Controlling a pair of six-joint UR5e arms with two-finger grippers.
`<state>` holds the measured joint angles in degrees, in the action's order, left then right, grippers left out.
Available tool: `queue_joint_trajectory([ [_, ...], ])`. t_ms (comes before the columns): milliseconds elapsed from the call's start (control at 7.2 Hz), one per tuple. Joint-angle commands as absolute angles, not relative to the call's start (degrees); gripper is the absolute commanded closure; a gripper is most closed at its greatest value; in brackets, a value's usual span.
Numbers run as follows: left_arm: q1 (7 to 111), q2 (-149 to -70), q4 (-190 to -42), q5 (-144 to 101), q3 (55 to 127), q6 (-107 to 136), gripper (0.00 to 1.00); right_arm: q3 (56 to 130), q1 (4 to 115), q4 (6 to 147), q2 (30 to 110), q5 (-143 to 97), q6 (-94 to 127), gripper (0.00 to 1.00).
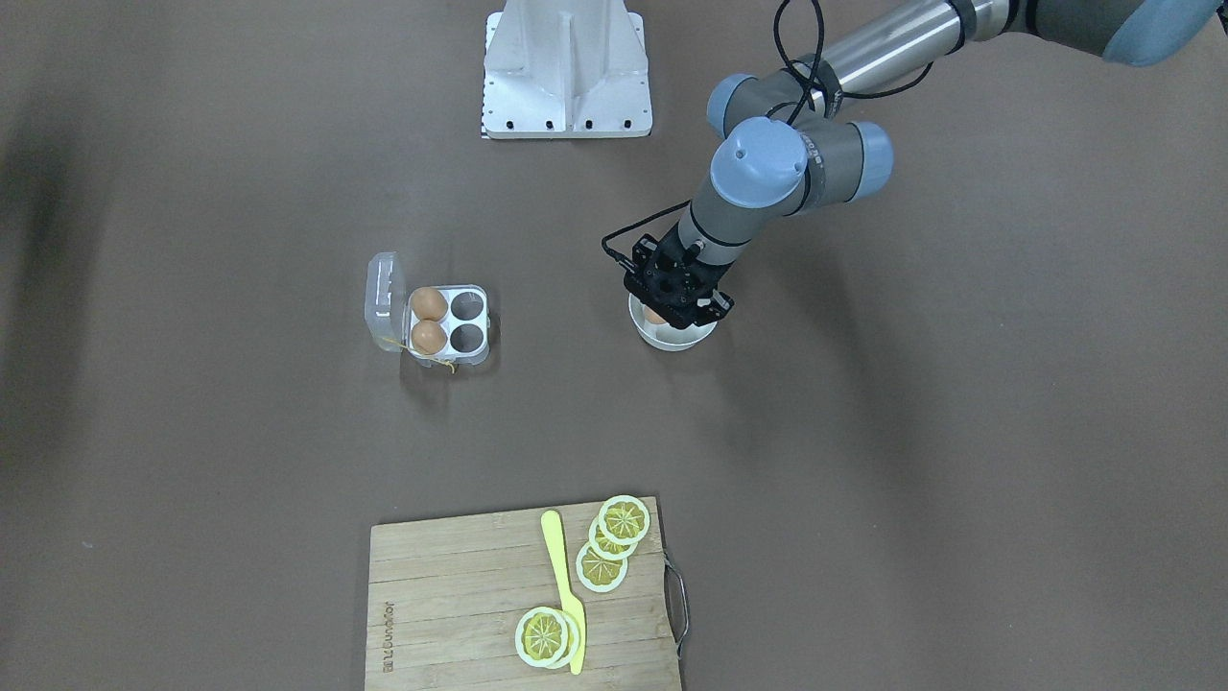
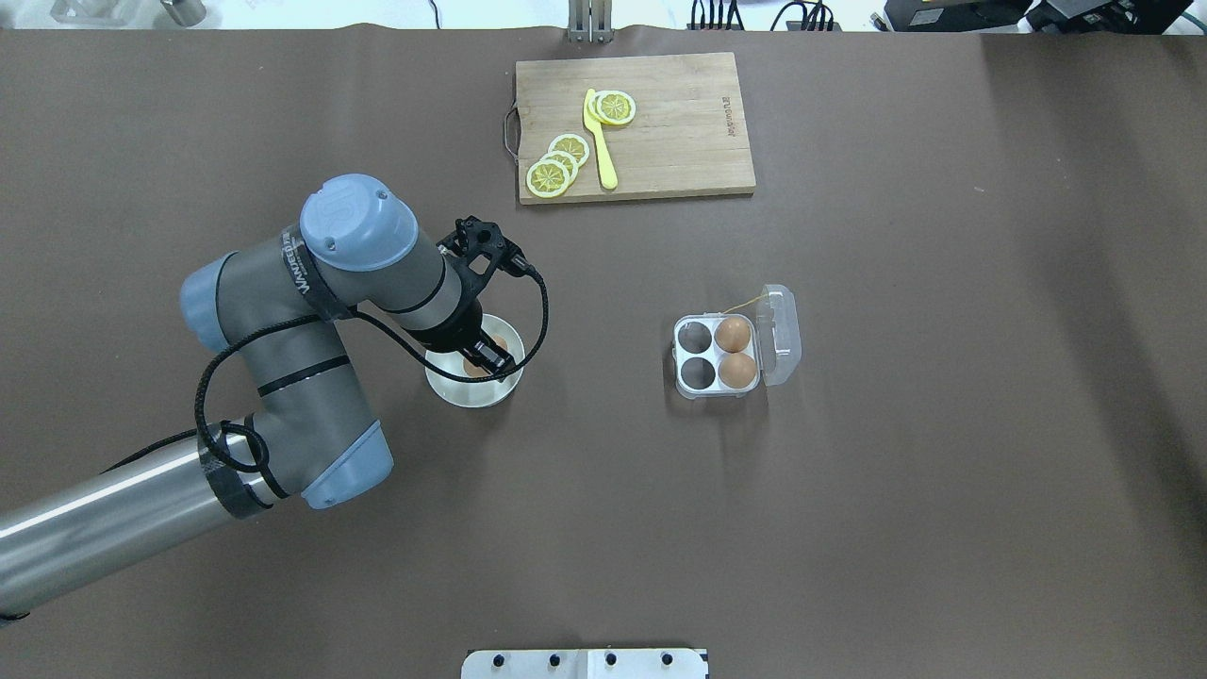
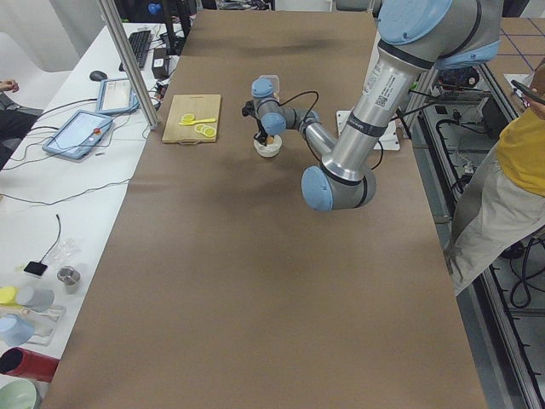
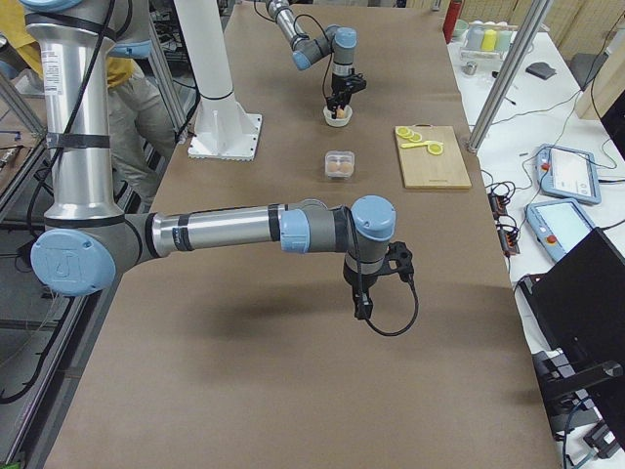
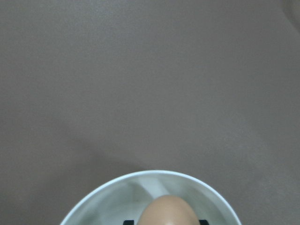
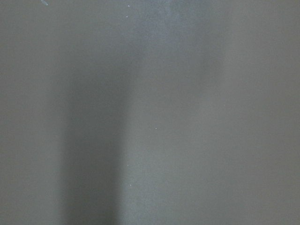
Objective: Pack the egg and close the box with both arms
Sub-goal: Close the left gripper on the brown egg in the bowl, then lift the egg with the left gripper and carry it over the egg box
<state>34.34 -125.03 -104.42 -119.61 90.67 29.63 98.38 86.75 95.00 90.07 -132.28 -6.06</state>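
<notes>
The egg (image 5: 168,211) lies in a round white bowl (image 2: 453,391), and my left gripper (image 2: 481,358) reaches down into the bowl. In the left wrist view, dark fingertips (image 5: 129,221) stand close against both sides of the egg, so the gripper looks shut on it, low in the bowl. The clear box (image 2: 696,356) stands open to the right of the bowl, its lid (image 2: 781,335) folded back. Two eggs (image 2: 733,333) fill the cells next to the lid, and the other two cells are empty. My right gripper (image 4: 363,311) hangs over bare table in the exterior right view; I cannot tell if it is open.
A wooden cutting board (image 2: 679,132) at the far side holds lemon slices (image 2: 556,168) and a yellow knife (image 2: 601,141). The white arm mount (image 1: 566,72) stands at the robot's edge. Brown table lies between bowl and box.
</notes>
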Motion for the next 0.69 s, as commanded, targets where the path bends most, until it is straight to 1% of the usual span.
queue_joint_trajectory([
  [0,36.3,-125.8,-94.4,-121.6,96.9,27.5,0.78,98.4,86.7,95.0,90.2,-132.4,-6.1,0.00],
  [278,37.9,-130.8,-94.3,-121.6,95.8,27.6,0.78,98.4,86.7,94.9,90.4,-132.4,-6.2,0.00],
  [417,38.2,-136.4,-94.6,-121.6,91.6,28.4,0.78,98.4,86.7,94.9,90.4,-132.4,-6.2,0.00],
  [556,38.4,-140.4,-94.7,-121.6,88.4,28.5,0.78,98.4,86.7,94.9,90.4,-132.5,-6.2,0.00],
])
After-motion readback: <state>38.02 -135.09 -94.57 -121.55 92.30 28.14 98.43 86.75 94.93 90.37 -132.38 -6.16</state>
